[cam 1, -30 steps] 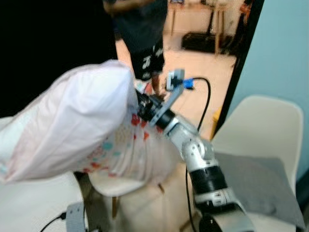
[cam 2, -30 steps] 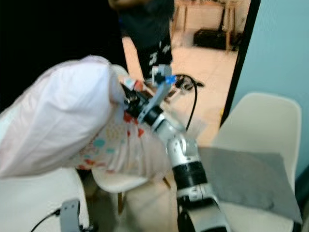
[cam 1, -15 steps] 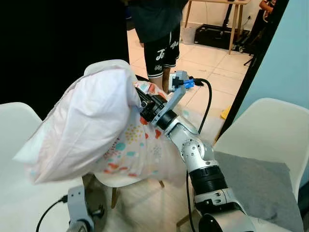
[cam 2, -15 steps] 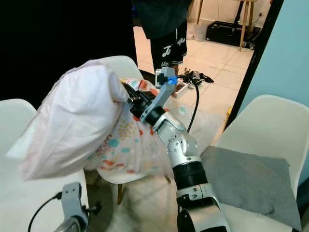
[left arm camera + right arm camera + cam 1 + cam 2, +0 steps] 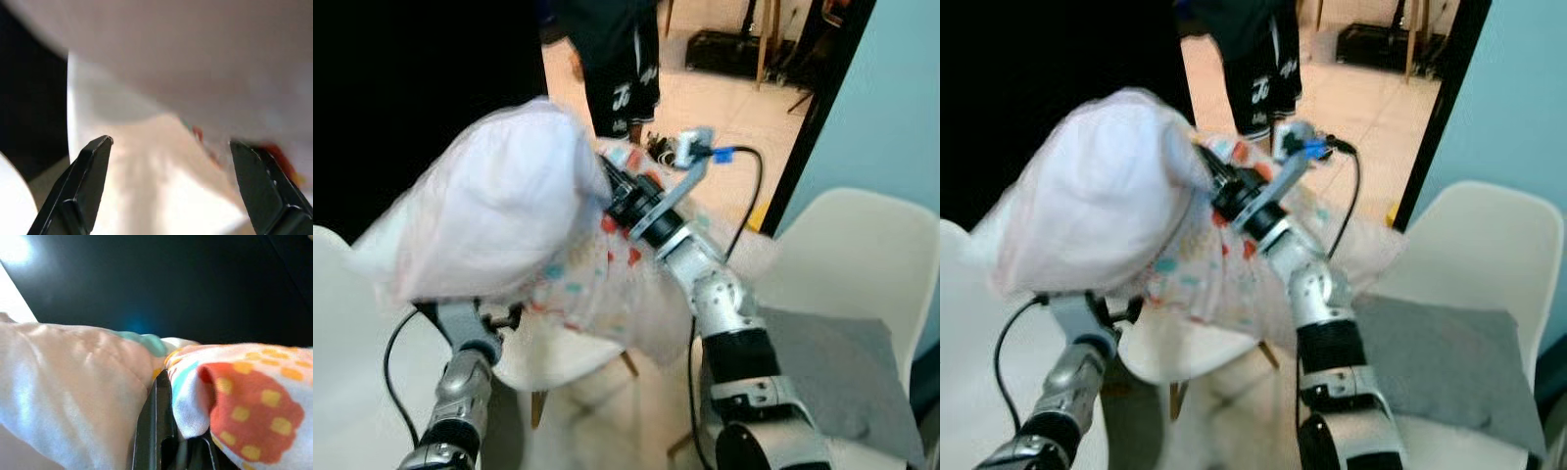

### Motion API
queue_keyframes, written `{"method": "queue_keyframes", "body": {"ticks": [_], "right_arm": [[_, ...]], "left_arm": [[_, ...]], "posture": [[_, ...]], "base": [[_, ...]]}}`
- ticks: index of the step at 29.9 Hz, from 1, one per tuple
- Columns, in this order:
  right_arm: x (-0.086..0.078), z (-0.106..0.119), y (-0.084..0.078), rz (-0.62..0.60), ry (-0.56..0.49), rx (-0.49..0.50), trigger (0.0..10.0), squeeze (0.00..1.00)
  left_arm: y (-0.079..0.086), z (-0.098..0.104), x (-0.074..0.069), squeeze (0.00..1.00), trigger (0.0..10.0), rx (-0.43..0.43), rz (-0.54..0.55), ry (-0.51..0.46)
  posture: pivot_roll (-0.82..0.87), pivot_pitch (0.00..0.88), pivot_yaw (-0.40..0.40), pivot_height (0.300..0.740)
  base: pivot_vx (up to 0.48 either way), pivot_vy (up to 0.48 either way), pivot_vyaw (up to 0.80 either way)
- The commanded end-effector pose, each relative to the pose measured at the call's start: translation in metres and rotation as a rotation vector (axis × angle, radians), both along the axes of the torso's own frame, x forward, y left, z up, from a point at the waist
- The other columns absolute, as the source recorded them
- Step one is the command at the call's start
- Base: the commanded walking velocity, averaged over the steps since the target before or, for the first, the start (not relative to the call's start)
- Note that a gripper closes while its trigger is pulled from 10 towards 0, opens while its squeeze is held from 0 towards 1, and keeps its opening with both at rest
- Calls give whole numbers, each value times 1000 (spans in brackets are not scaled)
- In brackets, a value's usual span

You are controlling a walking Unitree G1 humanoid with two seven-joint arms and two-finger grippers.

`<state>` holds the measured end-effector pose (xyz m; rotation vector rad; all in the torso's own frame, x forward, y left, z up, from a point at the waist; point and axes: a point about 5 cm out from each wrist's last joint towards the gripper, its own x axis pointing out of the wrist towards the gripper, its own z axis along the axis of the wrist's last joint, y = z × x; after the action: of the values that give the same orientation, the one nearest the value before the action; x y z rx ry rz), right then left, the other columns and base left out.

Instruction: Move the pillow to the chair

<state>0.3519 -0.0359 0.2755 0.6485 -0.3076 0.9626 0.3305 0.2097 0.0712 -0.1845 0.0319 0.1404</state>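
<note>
Pillow, big white fabric with coloured dots (image 5: pixel 509 215), hangs raised above the white plastic chair (image 5: pixel 558 357); my right fingers (image 5: pixel 168 382) clench its edge, while my left fingers (image 5: pixel 168 181) spread open beneath, probably for support.

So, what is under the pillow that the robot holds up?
Under the pillow the left gripper is open, touching nothing. Below is a white chair with wooden legs. The pillow, clamped by the right gripper, hangs above the chair's seat.
</note>
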Motion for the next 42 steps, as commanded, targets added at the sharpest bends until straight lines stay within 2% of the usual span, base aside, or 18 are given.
{"method": "queue_keyframes", "body": {"ticks": [1, 3, 12, 14, 16, 17, 18, 32, 35, 37, 38, 39, 40, 41, 42], "right_arm": [[-3, 8, 9, 24, -46, -4, 10000, 0], [-5, 7, 12, 41, -43, -5, 10000, 0], [-9, 6, 16, 95, -52, -6, 10000, 0], [-13, 2, 23, 118, -71, -51, 10000, 0], [-13, 2, 23, 118, -71, -51, 10000, 0], [-14, -1, 26, 122, -85, -89, 10000, 0], [-14, -6, 30, 106, -93, -129, 10000, 0], [-11, -10, 29, 98, -66, -146, 10000, 0], [-11, -17, 33, 93, -41, -183, 10000, 0], [-7, -32, 40, 69, 12, -291, 10000, 0], [-4, -44, 42, 30, 36, -384, 10000, 0], [-4, -44, 42, 30, 36, -384, 10000, 0], [-1, -57, 44, -2, 81, -464, 10000, 0], [1, -78, 44, -41, 123, -592, 10000, 0], [2, -83, 44, -48, 135, -619, 10000, 0]], "left_arm": [[2, -3, -4, 0, 10000, 20, -5, 9], [-1, 7, 0, 0, 10000, 28, -17, -45], [-11, 20, 5, 0, 10000, 8, -28, -110], [-16, 21, 4, 0, 10000, 11, -38, -115], [-16, 21, 4, 0, 10000, 11, -38, -115], [-19, 21, 3, 0, 10000, 20, -44, -115], [-25, 19, 1, 0, 10000, 16, -46, -114], [-38, 12, -3, 0, 10000, -13, -52, -84], [-40, 14, -2, 0, 10000, -20, -58, -87], [-41, 15, -1, 0, 10000, -25, -59, -86], [-41, 16, -1, 0, 10000, -23, -58, -86], [-41, 16, -1, 0, 10000, -23, -58, -86], [-41, 16, -2, 0, 10000, -18, -54, -85], [-41, 15, -2, 0, 10000, -15, -49, -77], [-41, 14, -3, 0, 10000, -12, -47, -74]], "posture": [[-30, 69, 22, 723], [-27, 71, 21, 723], [-26, 72, 20, 723], [-26, 72, 20, 723], [-26, 72, 20, 723], [-26, 72, 20, 723], [-24, 72, 19, 723], [-24, 70, 15, 723], [-25, 70, 14, 723], [-22, 68, 12, 723], [-20, 68, 11, 723], [-20, 68, 11, 723], [-19, 68, 9, 723], [-18, 69, 8, 723], [-18, 69, 8, 723]], "base": [[420, 0, 0], [428, 0, 0], [436, 0, 0], [414, 0, 0], [398, 0, 0], [371, 0, 0], [300, 0, 800], [21, 0, 800], [0, 0, 800], [0, 0, 0], [0, 0, 0], [0, 0, 0], [0, 0, 0], [0, 0, 0], [0, 0, 0]]}}
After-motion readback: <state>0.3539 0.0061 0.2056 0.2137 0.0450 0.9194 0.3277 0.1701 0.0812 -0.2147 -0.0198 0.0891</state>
